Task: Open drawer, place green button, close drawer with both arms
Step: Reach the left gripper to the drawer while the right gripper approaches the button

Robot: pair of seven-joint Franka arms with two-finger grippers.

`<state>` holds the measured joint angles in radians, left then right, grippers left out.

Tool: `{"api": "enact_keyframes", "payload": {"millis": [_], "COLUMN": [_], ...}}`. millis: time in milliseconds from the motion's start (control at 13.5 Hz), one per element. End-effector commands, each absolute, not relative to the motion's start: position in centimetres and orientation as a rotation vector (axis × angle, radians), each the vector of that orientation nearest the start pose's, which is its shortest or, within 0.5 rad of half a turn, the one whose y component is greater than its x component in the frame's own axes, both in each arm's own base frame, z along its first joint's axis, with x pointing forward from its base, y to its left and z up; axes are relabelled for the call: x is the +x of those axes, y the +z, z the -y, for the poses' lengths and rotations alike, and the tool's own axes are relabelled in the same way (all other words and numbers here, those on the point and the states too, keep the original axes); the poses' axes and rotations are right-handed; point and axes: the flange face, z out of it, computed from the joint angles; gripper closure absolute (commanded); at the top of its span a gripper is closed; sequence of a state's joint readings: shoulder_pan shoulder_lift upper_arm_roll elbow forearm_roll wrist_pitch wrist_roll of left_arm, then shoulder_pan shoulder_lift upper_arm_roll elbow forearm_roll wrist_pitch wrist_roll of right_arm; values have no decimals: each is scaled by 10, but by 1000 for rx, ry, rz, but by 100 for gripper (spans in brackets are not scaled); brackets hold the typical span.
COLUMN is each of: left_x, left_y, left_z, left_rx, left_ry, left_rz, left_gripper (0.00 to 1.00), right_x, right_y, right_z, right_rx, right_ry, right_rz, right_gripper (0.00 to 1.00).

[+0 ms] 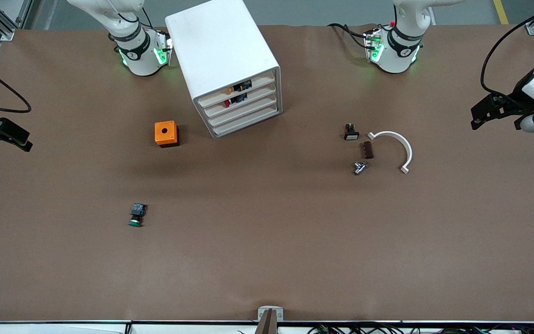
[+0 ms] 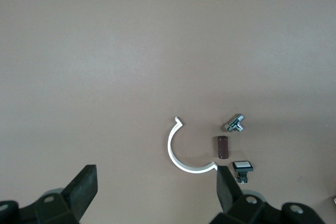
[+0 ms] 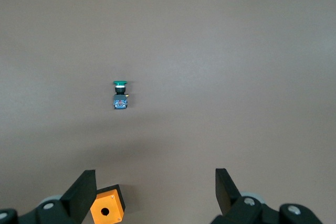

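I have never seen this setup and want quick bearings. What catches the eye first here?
The tall white drawer cabinet stands near the robots' bases, all its drawers shut, with a bright orange cube with a hole beside it. The small green-capped push button lies alone nearer the front camera, toward the right arm's end. Both open grippers, left and right, wait at the table's ends.

The desk (image 1: pixel 267 241) wears a matt brown covering, smooth and paper-like. The cabinet (image 1: pixel 223 55) looks like smooth white plastic with a faint sheen. The orange cube (image 1: pixel 166 133) is matt plastic. The small fitting (image 1: pixel 359 167) gleams like polished metal. The button (image 1: pixel 136 215) has a glossy green cap.
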<state>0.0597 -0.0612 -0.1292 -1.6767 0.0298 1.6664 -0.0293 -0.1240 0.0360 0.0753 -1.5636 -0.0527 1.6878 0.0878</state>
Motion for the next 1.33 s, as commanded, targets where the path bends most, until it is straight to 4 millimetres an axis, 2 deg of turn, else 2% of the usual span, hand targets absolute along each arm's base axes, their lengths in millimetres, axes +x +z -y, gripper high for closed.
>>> {"api": "enact_keyframes", "payload": {"millis": [0,222,370,519,667,815,963,1111,1259], "left_x": [544,544,549,561,572,580,583,581,580], "left_y": [622,622,613,588,559,527,501,484,472], "left_z": [38,39,34,33,44,77,106,144,185], "left_rx": [-3127,-3132,-3135,-3143,-3145,-3140,-3122,-3103,-3076], "left_ry": [-75,-74,-51,21,101,185,250,297,340], "left_rz": [-80,-75,-56,-43,-12,-36,27,98,218], "left_gripper": [0,0,0,0,0,0,0,0,0], "right_x": [576,576,577,577,577,578,584,598,616], "right_y": [628,629,635,635,634,629,615,589,546], "right_z": [37,39,40,39,38,33,23,10,2], "right_rx": [-3164,-3166,-3166,-3166,-3160,-3157,-3156,-3133,-3071], "right_ry": [-167,-174,-206,-206,-193,-171,-133,-71,34], "right_rz": [-225,-232,-235,-230,-235,-228,-210,-187,-183], "right_gripper": [0,0,0,0,0,0,0,0,0]}}
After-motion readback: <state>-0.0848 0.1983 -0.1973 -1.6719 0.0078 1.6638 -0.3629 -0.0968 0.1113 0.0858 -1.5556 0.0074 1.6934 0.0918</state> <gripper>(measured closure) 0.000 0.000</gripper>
